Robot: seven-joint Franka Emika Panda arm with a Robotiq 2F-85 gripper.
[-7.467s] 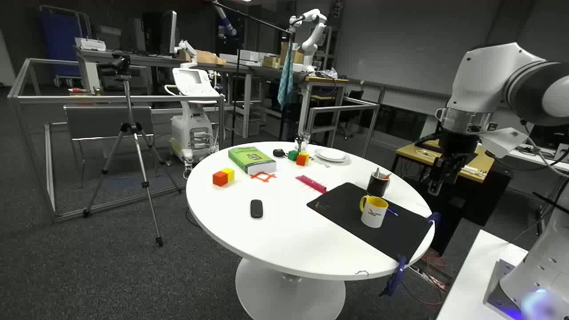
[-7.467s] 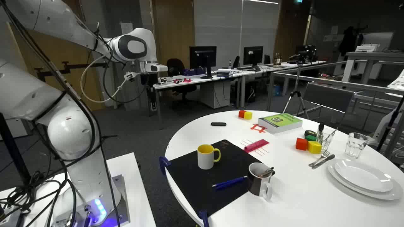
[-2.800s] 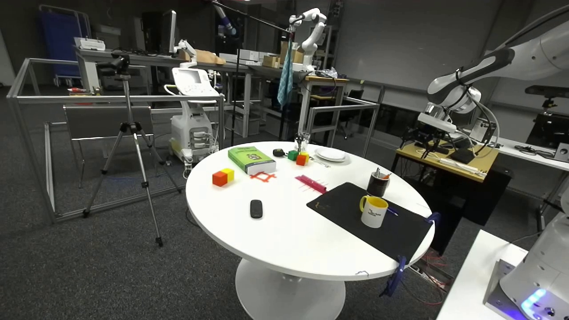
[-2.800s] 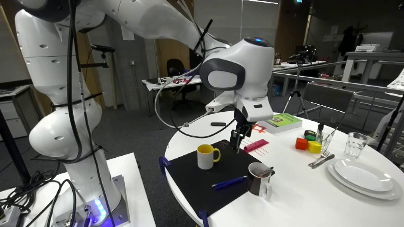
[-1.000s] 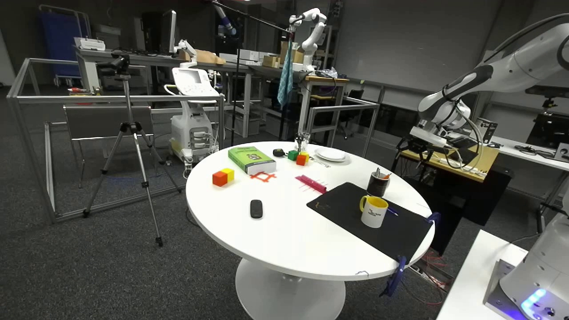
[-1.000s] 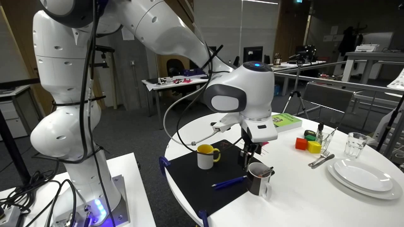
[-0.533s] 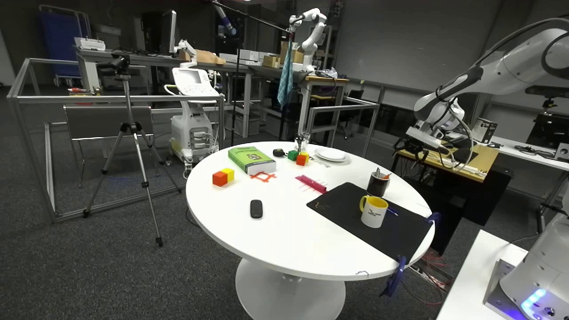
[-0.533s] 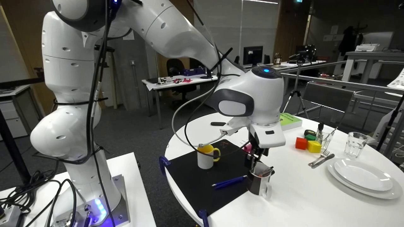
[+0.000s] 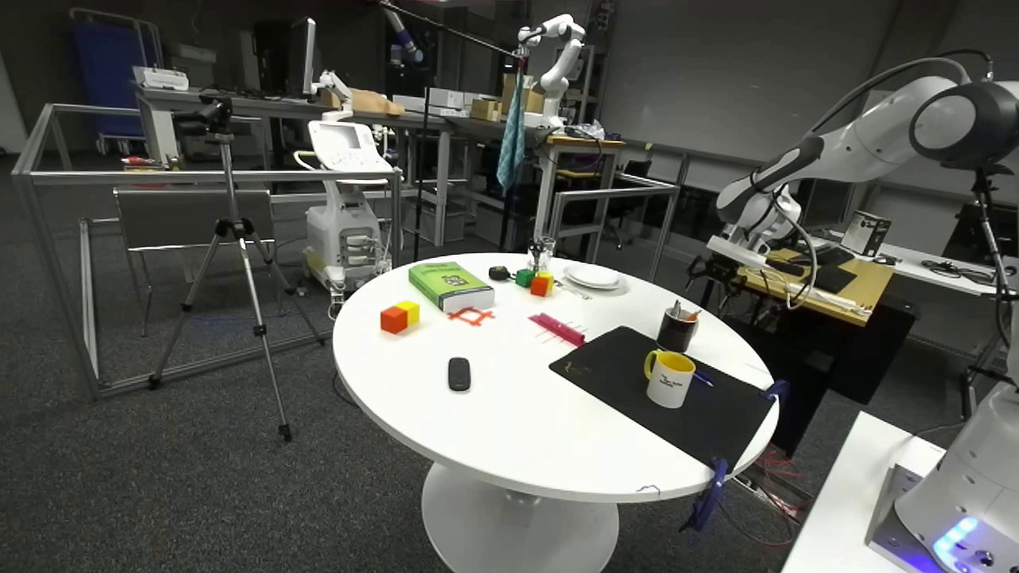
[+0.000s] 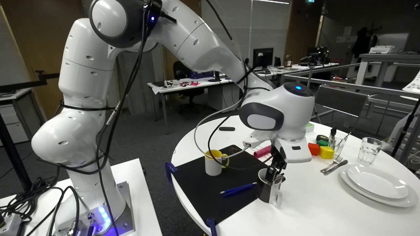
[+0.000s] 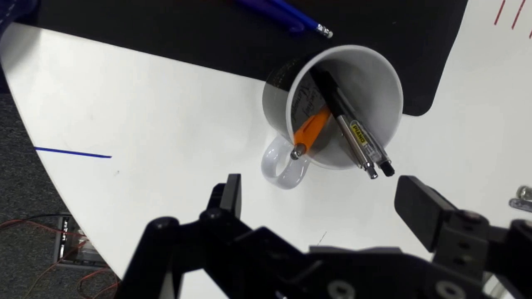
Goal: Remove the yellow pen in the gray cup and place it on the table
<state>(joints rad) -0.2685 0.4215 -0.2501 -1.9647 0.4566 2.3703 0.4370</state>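
The gray cup is a black-and-white mug with a gray inside (image 11: pixel 275 106), upright at the edge of the black mat. It also shows in both exterior views (image 9: pixel 675 334) (image 10: pixel 263 190). In the wrist view it holds an orange pen (image 11: pixel 314 124), leaning over the handle, a silver-black pen (image 11: pixel 347 128) and a clear pen with a yellow label (image 11: pixel 362 136). No plainly yellow pen shows. My gripper (image 11: pixel 320 182) is open and empty, above the mug on its handle side; in an exterior view its fingers (image 10: pixel 273 174) overlap the mug's opening. The round white table (image 9: pixel 509 422) stands beneath.
A yellow-white mug (image 10: pixel 213 166) and blue pens (image 10: pixel 239 189) lie on the black mat (image 10: pixel 226 209). Plates (image 10: pixel 377 183), cutlery (image 10: pixel 334 167), glasses (image 10: pixel 370 150), blocks (image 10: pixel 313 149) and a pink roll (image 10: pixel 262 151) are also on the table. A cable hangs from my wrist.
My arm has swung in over the table and come down to the mug. In the last second the gripper shifted farther across the mug's opening. The mug and pens have not moved.
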